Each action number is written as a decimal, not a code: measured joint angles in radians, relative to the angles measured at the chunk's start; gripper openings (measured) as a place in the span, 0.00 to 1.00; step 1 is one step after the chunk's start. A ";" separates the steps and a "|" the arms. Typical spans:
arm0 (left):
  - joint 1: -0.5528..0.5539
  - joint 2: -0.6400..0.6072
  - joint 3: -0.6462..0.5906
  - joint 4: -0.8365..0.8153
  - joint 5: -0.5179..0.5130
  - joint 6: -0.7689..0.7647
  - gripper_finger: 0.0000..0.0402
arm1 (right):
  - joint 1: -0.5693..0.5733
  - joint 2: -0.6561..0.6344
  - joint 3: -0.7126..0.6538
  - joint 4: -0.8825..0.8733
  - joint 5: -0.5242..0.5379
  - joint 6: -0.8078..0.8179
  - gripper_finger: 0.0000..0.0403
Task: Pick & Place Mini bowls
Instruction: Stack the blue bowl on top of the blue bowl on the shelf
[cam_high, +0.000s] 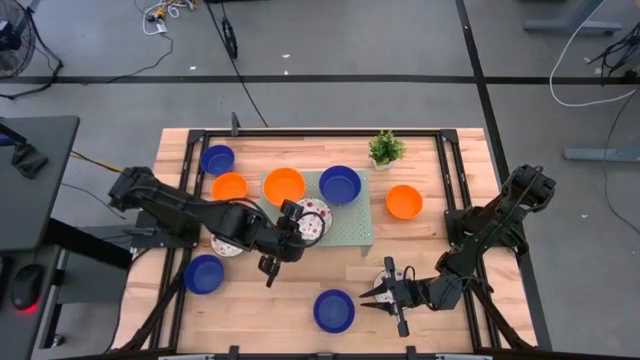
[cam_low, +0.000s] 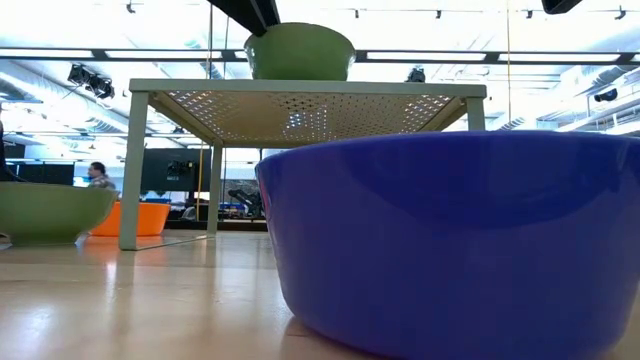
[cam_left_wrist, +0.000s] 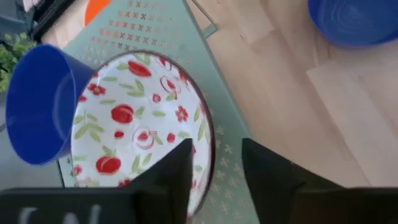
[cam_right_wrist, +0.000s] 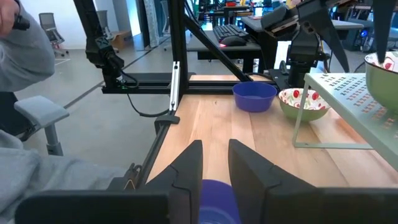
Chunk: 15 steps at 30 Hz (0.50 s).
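Ten mini bowls are showing for you in the high view, though arms are covering parts of three. One speckled bowl is sitting on the pale green tray, at the tray's edge nearest the left arm, with an orange bowl and a blue bowl sharing the tray behind it. You are seeing the left gripper hanging directly over the speckled bowl's rim, one finger above the bowl's inside and the other above the tray, jaws parted and not clamped on the rim. A second speckled bowl is lying on the table beneath the left arm, mostly hidden, and a third is beneath the right gripper. Off the tray you are also finding a small orange bowl, a small blue bowl at the far edge, another orange bowl on the right, a blue bowl near the left arm, and a blue bowl at the near edge.

The right gripper is waiting just beside that near blue bowl, fingers apart and holding nothing. The low view is filled by one blue bowl, cut off at the frame's right edge. A potted plant is standing at the tray's far corner. A person's grey sleeve is showing beyond the table.
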 joint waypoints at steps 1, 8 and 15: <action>0.000 -0.005 0.010 -0.009 0.006 -0.012 0.40 | 0.000 0.000 0.000 0.000 0.000 0.000 0.20; -0.057 -0.052 0.123 -0.138 0.070 -0.145 0.50 | 0.000 0.000 0.000 -0.004 0.000 0.001 0.20; -0.250 -0.052 0.181 -0.309 0.153 -0.401 0.48 | 0.000 0.000 0.000 -0.005 0.000 0.003 0.20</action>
